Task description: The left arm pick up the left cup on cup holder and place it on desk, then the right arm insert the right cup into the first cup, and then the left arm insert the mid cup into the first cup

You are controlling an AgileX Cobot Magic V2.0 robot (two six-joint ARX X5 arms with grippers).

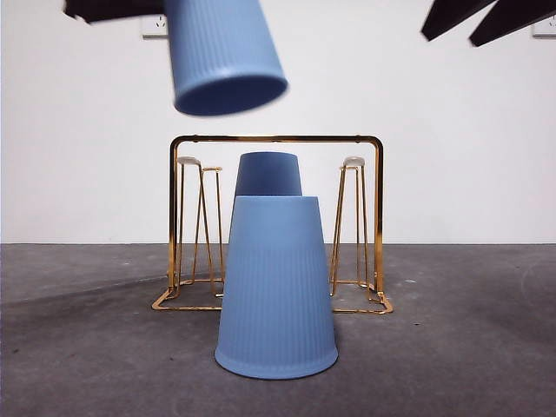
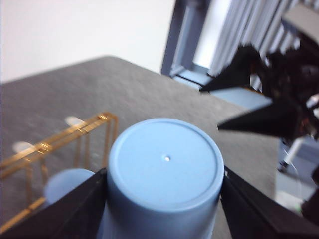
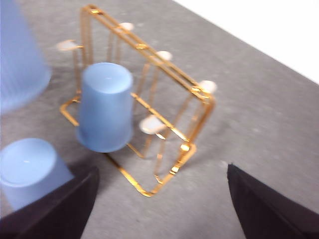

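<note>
A blue cup (image 1: 228,56) is held high in the air, up at the top left of the front view. It is upside down and tipped a little, so its dark open mouth can be seen from below. Nothing can be seen inside it. This cup is gripped by the left gripper (image 2: 164,199), with one black jaw pressed on each side of it. In the left wrist view its flat round bottom is seen facing the camera.

A second blue cup (image 1: 276,291) is set upside down on the desk (image 1: 460,347), in front of the cup holder (image 1: 276,139). Its wide rim is flat on the grey top, so its inside is hidden. It is seen alone, with no other cup on it.

A third blue cup (image 1: 268,175) is seen behind it, upside down on the middle of the gold cup holder. In the right wrist view it is seen sitting over a peg inside the wire frame. The other pegs with white tips (image 1: 354,162) are bare.

The right gripper (image 3: 159,199) is held up high, well apart from the cups, and nothing is held by it. Its two black jaws are spread wide. In the front view it is seen as dark tips at the top right corner.
</note>
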